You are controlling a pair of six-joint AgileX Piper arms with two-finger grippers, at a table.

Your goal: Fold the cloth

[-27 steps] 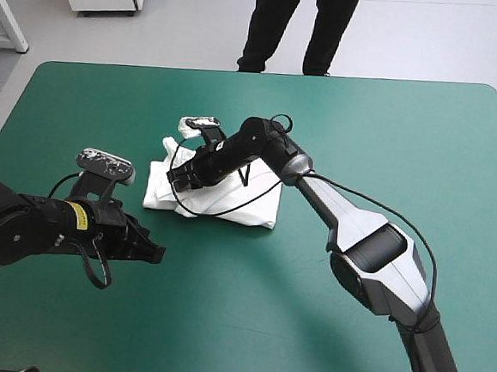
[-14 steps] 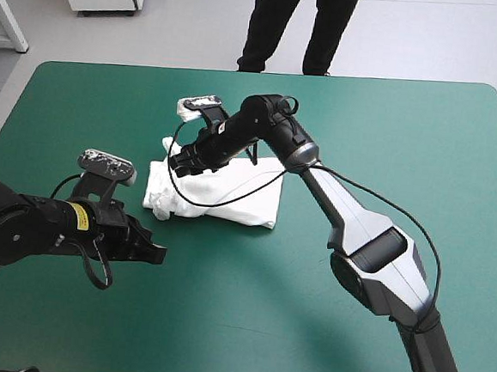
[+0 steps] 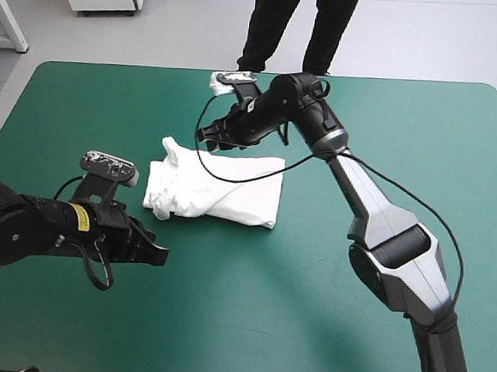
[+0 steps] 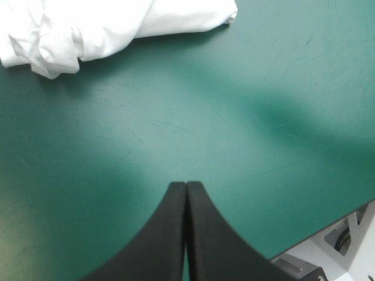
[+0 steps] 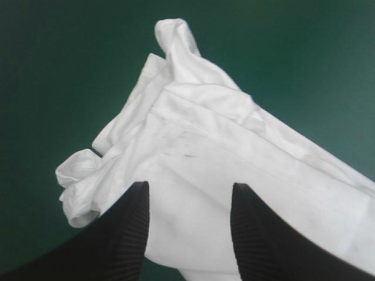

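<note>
T-shirt (image 3: 222, 193): folded bundle left of centre, long axis running left-right.
Right gripper (image 3: 205, 136): your nearer one, spread apart, holding nothing, hovering by its upper-left end.
Left gripper (image 3: 155, 253): pressed together, empty, lower left.

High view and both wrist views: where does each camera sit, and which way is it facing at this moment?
High view: above and behind the robot, looking down on the table; left gripper and right gripper flank the T-shirt.
Left wrist view: over the left gripper, shut, facing bare table, T-shirt ahead.
Right wrist view: over the right gripper, open, looking down on the T-shirt.
Shared: all three show the T-shirt's crumpled end.
</note>
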